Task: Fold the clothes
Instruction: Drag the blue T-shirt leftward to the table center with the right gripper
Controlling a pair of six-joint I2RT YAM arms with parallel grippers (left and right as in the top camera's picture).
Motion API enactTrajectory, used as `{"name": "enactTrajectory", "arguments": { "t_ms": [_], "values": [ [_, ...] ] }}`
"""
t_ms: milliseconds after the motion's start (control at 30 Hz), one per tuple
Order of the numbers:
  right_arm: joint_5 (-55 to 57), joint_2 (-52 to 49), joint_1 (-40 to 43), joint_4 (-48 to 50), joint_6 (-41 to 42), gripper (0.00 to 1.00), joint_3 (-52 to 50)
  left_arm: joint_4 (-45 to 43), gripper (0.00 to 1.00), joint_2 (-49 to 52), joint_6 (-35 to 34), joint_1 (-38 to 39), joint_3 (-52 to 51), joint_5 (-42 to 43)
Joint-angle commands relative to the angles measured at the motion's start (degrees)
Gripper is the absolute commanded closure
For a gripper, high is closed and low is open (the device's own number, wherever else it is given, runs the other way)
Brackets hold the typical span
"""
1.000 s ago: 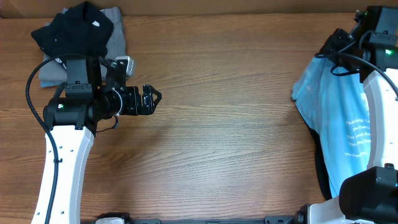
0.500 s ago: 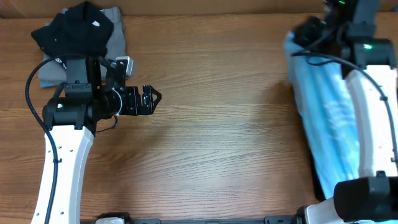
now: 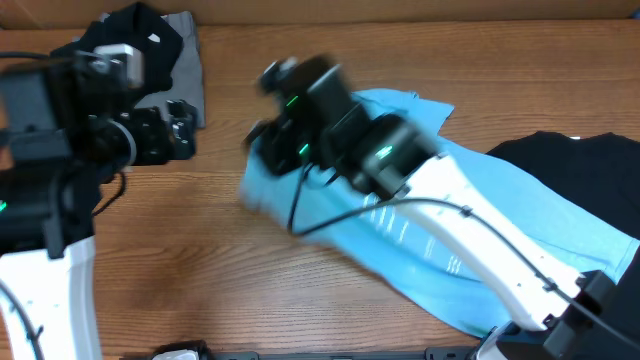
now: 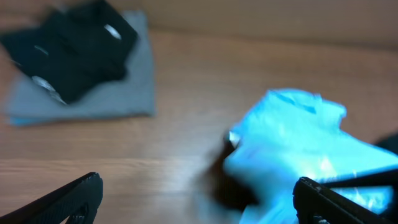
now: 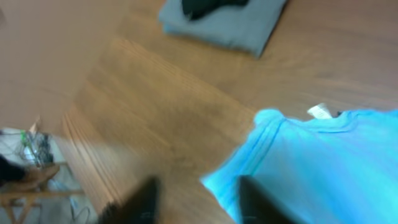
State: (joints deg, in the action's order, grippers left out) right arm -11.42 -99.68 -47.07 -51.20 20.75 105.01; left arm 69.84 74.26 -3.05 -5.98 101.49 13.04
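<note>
A light blue shirt (image 3: 480, 230) lies spread from the table's middle to the lower right; it also shows in the left wrist view (image 4: 292, 137) and the right wrist view (image 5: 323, 155). My right gripper (image 3: 258, 150) is over the shirt's left end, blurred. In its wrist view the jaws (image 5: 199, 199) stand apart, bare wood between them and the shirt's edge at the right finger. My left gripper (image 3: 180, 125) is open and empty at the left, its jaws (image 4: 199, 202) spread wide. A black garment (image 3: 590, 170) lies at the right.
A folded grey garment (image 3: 187, 60) with a black one (image 3: 130, 40) on top sits at the back left corner; both show in the left wrist view (image 4: 124, 87) and the grey one in the right wrist view (image 5: 230, 25).
My right arm swung from the far right across to the table's middle-left, dragging the blue shirt out flat and uncovering the black garment. My left arm pulled back to the left.
</note>
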Motion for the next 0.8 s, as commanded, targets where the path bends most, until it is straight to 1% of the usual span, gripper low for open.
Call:
{"name": "enactTrajectory", "arguments": {
  "t_ms": [0,67,167,267,367,567,633,700,733,767],
  "values": [
    [10.4,0.4,-1.8,-1.6,0.5,0.39,1.6,1.2,0.00,-1.0,-0.3,-0.5,6.9,-4.7],
    [11.9,1.1,-1.3,-2.4,1.0,0.34,1.6,1.3,0.00,-0.9,-0.4,-0.5,8.5,-4.2],
    [12.9,3.4,2.0,-3.3,2.0,0.32,1.6,1.7,0.00,-0.8,-0.4,-0.4,8.7,-2.7],
    [12.9,7.0,6.7,-3.4,2.7,0.29,1.6,2.8,0.00,0.6,-0.3,-0.3,8.1,2.4],
    [12.8,11.4,11.5,-3.2,3.5,0.28,1.6,3.1,0.00,3.3,2.1,1.4,6.9,7.4],
    [12.6,19.8,19.6,-4.5,6.6,0.29,1.6,3.2,0.01,13.2,8.2,11.8,6.2,7.9],
    [12.7,22.1,21.2,-5.2,6.5,0.29,1.6,2.4,0.03,17.5,10.4,15.3,6.2,6.8],
    [12.7,23.9,22.1,-5.9,6.5,0.29,1.6,0.7,0.05,22.3,10.6,18.4,6.2,4.4],
    [12.7,24.6,22.3,-6.3,6.5,0.29,1.6,-0.3,0.05,24.6,10.6,19.5,6.2,3.6],
    [12.7,25.0,22.5,-6.7,6.5,0.29,1.6,-1.9,0.02,27.3,10.6,20.7,6.2,2.8]
  ]
}}
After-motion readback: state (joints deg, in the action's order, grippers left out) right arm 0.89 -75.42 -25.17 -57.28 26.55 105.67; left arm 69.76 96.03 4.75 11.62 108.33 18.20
